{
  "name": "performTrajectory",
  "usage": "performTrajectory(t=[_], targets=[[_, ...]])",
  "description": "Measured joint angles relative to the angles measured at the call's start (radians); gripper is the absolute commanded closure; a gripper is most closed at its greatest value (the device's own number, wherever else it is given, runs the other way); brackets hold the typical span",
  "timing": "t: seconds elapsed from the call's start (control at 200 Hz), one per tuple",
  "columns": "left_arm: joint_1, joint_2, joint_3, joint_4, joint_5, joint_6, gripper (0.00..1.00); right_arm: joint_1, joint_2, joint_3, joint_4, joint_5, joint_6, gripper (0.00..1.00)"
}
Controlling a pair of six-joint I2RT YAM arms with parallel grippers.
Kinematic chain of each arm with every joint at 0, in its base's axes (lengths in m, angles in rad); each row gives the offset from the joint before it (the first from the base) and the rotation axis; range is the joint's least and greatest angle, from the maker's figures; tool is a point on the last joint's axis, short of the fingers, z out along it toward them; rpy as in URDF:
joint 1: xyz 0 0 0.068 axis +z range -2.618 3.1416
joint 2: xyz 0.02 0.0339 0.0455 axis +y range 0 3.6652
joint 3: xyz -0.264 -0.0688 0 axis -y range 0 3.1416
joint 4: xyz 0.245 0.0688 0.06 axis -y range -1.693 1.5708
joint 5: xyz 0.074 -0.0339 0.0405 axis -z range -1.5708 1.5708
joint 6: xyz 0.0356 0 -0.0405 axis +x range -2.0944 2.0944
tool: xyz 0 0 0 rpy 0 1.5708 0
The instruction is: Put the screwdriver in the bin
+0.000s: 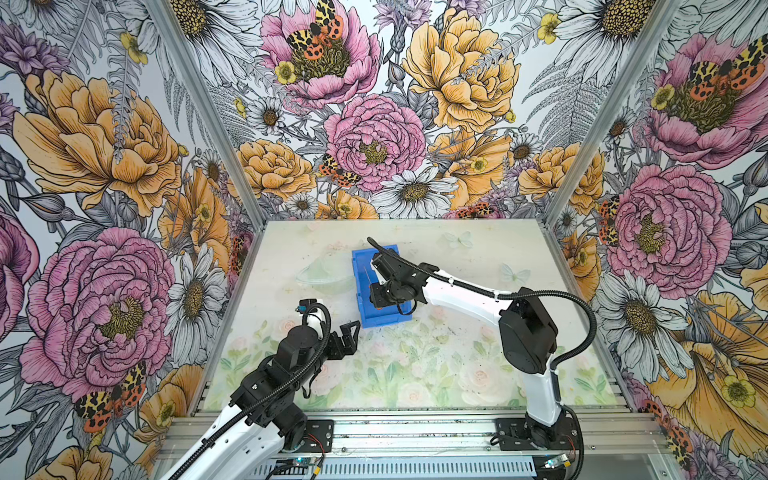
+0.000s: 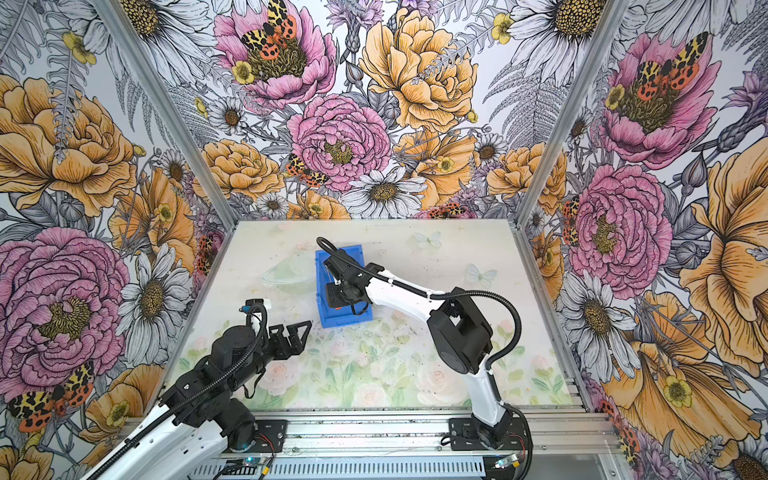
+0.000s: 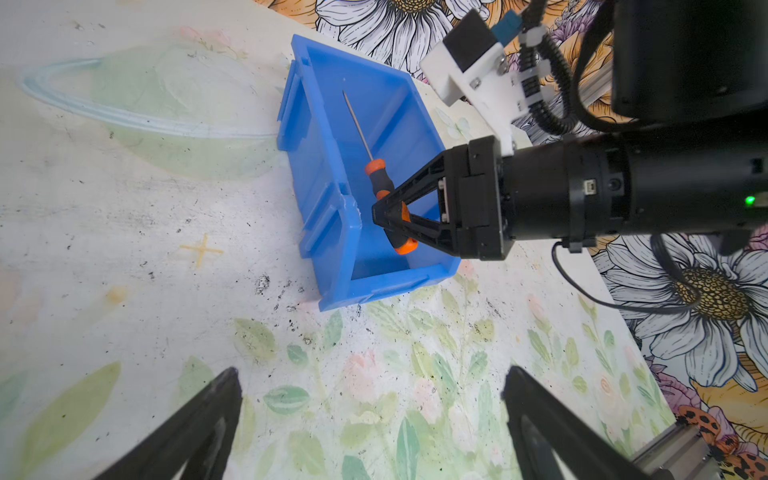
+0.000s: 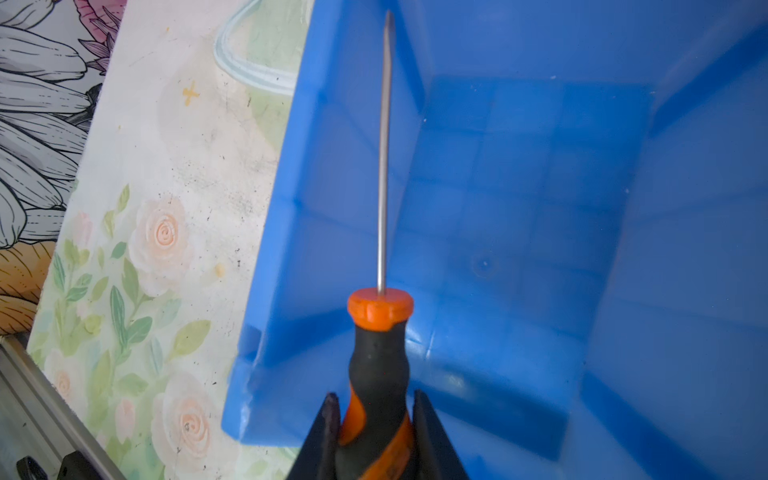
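The blue bin (image 1: 360, 286) (image 2: 322, 291) stands on the table left of centre, toward the back. My right gripper (image 1: 379, 297) (image 3: 380, 214) (image 4: 374, 401) reaches into it from the right and is shut on the screwdriver (image 3: 374, 170) (image 4: 378, 345), holding its orange-and-black handle. The thin shaft runs inside the bin (image 3: 324, 174) (image 4: 519, 199), near its left wall, toward the far end. Whether the tool touches the bin floor I cannot tell. My left gripper (image 1: 351, 332) (image 2: 301, 328) (image 3: 370, 386) hovers open and empty over the table, just left of the bin's near end.
The floral table mat (image 1: 415, 365) stretches in front of the bin. An aluminium rail (image 1: 415, 432) with both arm bases runs along the front edge. Flowered walls close in the back and both sides.
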Motion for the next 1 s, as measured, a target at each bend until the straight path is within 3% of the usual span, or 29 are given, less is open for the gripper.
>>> performTrajectory(t=[0.05,0.175,0.395,0.57,0.656,0.781,1.001], targets=[[0.000,0.002,0.000,0.004,0.002,0.000,0.01,-0.003,0.006,0.000,0.000,-0.001,0.000,0.99],[0.008,0.009,0.000,0.007,0.009,0.003,0.01,-0.008,0.016,0.006,0.003,0.000,0.004,0.76],[0.032,0.023,0.000,0.019,0.032,0.008,0.01,-0.008,0.020,0.020,0.009,0.002,0.017,0.44],[0.049,0.024,0.000,0.025,0.048,0.015,0.02,-0.007,0.019,0.027,0.011,0.020,0.022,0.25],[0.057,0.024,0.000,0.027,0.048,0.015,0.02,-0.005,0.010,0.027,0.010,0.040,0.024,0.01],[0.073,0.024,0.000,0.029,0.041,0.015,0.01,-0.001,-0.069,-0.006,0.009,0.087,-0.002,0.00],[0.124,0.030,0.000,0.023,-0.025,0.022,0.01,-0.005,-0.377,-0.159,0.022,0.228,-0.057,0.01]])
